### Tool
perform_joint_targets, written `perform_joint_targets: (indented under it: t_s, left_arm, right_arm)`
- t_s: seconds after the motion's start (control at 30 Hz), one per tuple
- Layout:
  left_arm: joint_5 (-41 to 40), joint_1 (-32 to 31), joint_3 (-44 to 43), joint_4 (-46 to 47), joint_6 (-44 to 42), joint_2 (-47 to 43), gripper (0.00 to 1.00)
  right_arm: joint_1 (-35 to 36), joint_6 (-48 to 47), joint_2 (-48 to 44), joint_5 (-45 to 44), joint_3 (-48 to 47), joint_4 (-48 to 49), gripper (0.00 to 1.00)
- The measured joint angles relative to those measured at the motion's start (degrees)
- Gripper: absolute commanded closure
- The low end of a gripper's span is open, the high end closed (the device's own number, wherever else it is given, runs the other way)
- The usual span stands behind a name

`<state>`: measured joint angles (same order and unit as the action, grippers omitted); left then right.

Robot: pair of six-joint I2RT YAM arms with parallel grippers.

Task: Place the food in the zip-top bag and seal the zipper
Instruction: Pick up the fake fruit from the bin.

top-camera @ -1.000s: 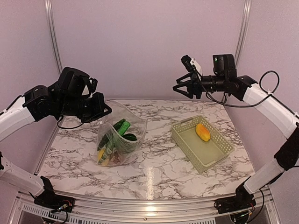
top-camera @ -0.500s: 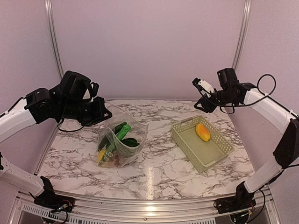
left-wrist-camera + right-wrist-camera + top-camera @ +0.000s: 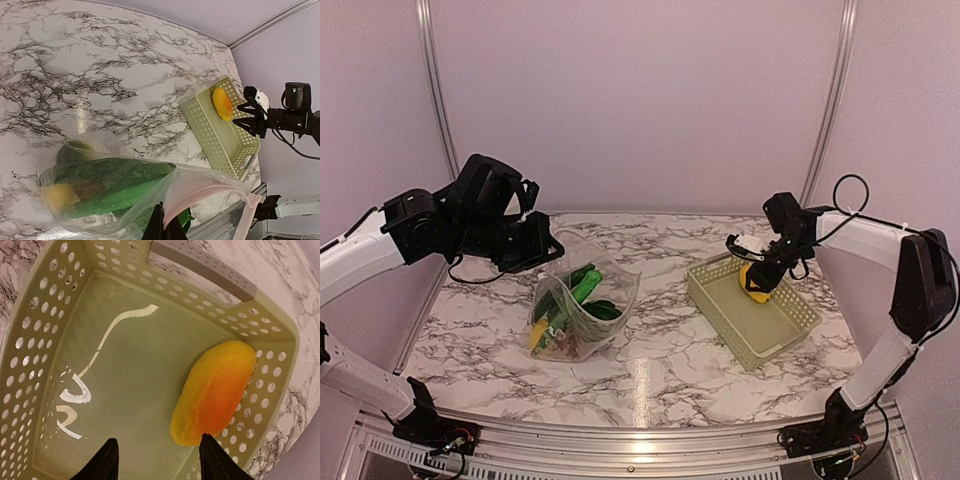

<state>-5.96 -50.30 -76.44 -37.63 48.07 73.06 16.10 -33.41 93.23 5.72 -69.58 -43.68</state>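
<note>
Top external: left jaws clenched on zip-top bag rim, green vegetable inside; right jaws released above orange-yellow piece in lattice basket, right of bag.

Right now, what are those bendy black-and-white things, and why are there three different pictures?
Those are two robot arms, and each one ends in a two-finger claw. One picture comes from a camera up above that looks down at both arms. The other two come from little cameras on the wrists, so you see what each claw sees. On the marble table there are a clear bag and a pale green basket. The left claw is shut and pinches the bag's top edge. Green toy vegetables are inside the bag. The right claw is open and hovers over an orange-yellow toy fruit lying in the basket. It holds nothing.
</note>
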Motion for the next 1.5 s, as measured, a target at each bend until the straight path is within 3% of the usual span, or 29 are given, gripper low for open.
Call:
perform_joint_targets:
  t_s: [0.67,1.27,1.37,1.43,1.5]
  left_arm:
    - [-0.9,0.0,1.2,0.0,0.5,-0.8,1.00]
    - [-2.1,0.0,1.2,0.0,0.2,-0.8,1.00]
    - [-2.3,0.0,1.2,0.0,0.1,-0.8,1.00]
    - [-2.7,0.0,1.2,0.0,-0.2,-0.8,1.00]
    - [-2.9,0.0,1.2,0.0,-0.5,-0.8,1.00]
  right_arm:
    - [-0.3,2.1,10.0,-8.7,-3.3,3.8,0.40]
    - [-0.6,2.6,16.2,-11.2,-14.2,2.6,0.41]
    - [-0.6,3.0,17.2,-11.4,-13.6,2.3,0.39]
    - [-0.6,3.3,17.6,-11.5,-13.0,2.2,0.26]
    - [-0.6,3.7,17.9,-11.7,-12.5,2.1,0.21]
